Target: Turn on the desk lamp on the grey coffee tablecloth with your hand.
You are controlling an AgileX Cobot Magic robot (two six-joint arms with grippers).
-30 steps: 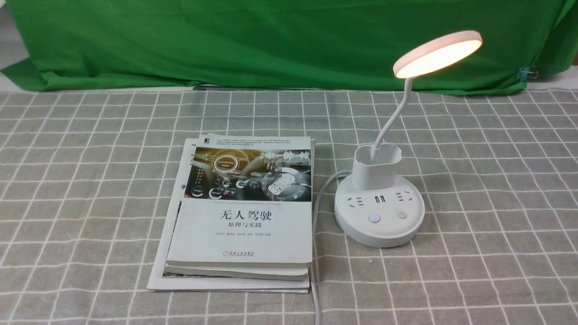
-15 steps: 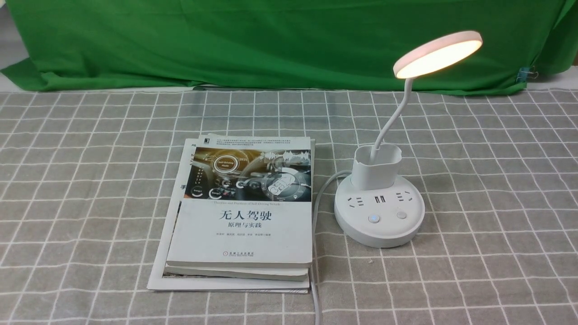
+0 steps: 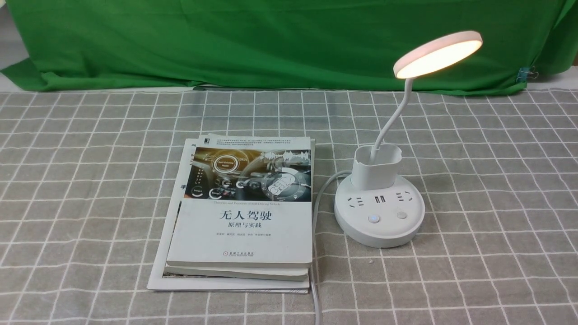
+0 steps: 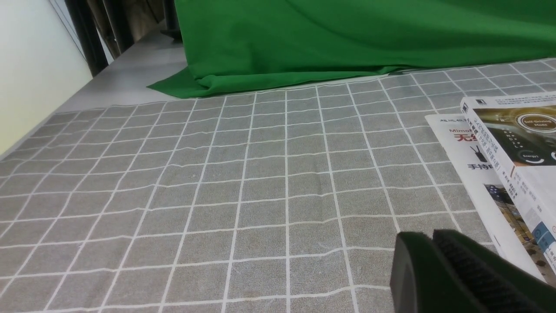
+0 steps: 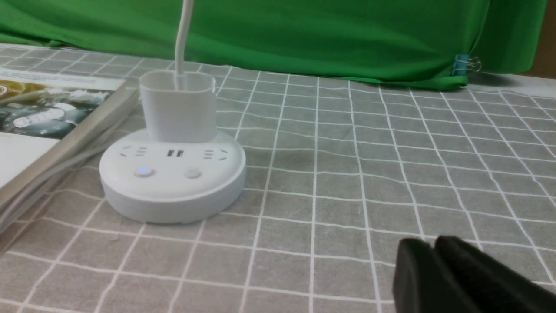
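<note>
Your desk lamp (image 3: 392, 149) already glows on the grey coffee tablecloth (image 3: 496, 180), so nothing seems left. It stands well ahead of the right fingers (image 5: 451, 269); both pairs, the left fingers (image 4: 451, 265) included, are pressed closed, empty.

Desk lamp (image 5: 173, 174): disc head cut off by right wrist view's 12 o'clock edge. Book stack (image 4: 512, 174): cropped at 3 o'clock, small cover print illegible. Left tool (image 4: 432, 256), right tool (image 5: 434, 265): only dark tips visible, at 5 o'clock.
</note>
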